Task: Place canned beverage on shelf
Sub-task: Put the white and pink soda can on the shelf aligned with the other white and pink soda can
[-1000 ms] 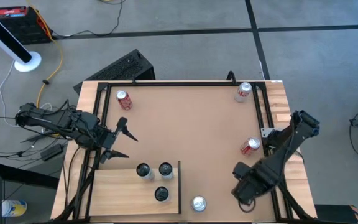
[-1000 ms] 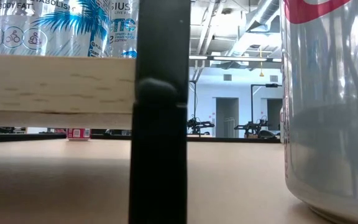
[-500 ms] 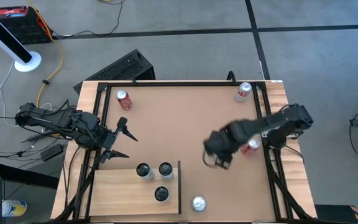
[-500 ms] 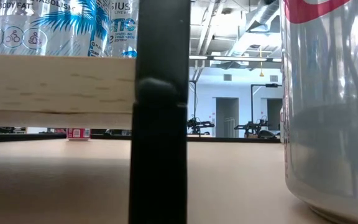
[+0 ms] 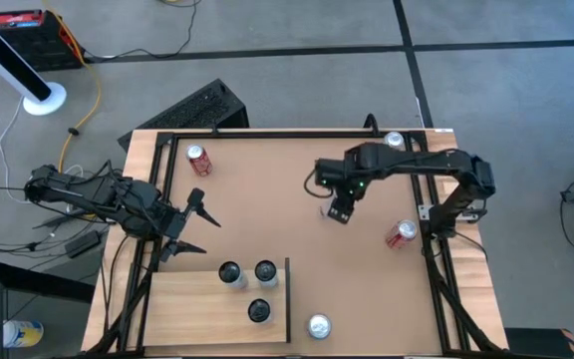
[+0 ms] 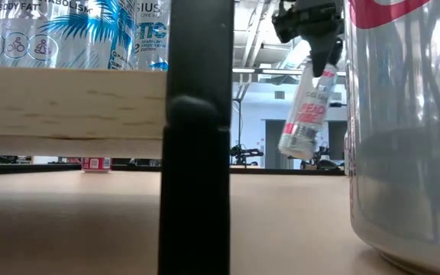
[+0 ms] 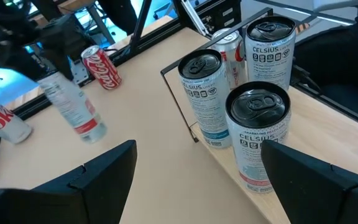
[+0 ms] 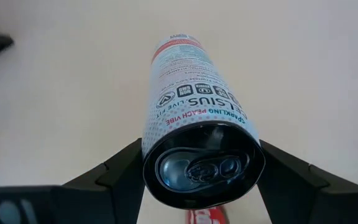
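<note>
Three Celsius cans (image 5: 248, 285) already stand on the shelf (image 5: 182, 309) in the high view, at the counter's (image 5: 277, 209) near-left corner, and the right gripper (image 5: 339, 204) hangs over mid-counter, well apart from that board. The left gripper (image 5: 195, 221) waits just beyond the shelf's far edge, fingers spread and empty. It is the nearer arm, but the can rides with the right one.

Low view: the slim can (image 6: 307, 111) hangs clear above the counter, gripped near its top, long axis close to upright with the lower end tilted off to one side.

Left wrist view: the carried can (image 7: 73, 109) shows tilted past the three shelved cans, with two Coke cans (image 7: 100, 66) standing beyond.

Right wrist view: the fingers (image 8: 110, 171) clamp the Celsius can (image 8: 194, 134) on either side near its lid, body pointing straight away from the wrist. The shelf lies toward the near-left from here, so my call is a carry across.
</note>
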Robot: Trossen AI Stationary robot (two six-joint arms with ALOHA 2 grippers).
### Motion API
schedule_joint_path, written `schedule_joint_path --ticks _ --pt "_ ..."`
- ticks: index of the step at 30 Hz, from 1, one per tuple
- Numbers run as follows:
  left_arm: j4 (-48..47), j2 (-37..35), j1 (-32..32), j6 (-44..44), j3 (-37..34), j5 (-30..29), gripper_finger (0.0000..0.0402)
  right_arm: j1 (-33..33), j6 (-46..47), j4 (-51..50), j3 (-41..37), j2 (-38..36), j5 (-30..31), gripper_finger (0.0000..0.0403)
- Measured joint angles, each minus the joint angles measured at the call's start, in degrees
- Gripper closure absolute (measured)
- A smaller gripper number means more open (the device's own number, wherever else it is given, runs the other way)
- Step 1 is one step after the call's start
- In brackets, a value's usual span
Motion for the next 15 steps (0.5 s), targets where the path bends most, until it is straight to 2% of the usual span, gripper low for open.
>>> schedule_joint_path --ticks 15 --pt "-0.01 0.0 0.0 0.0 0.0 0.01 0.0072 -3.38 -3.34 3.2 0.0 0.0 -0.33 0.0126"
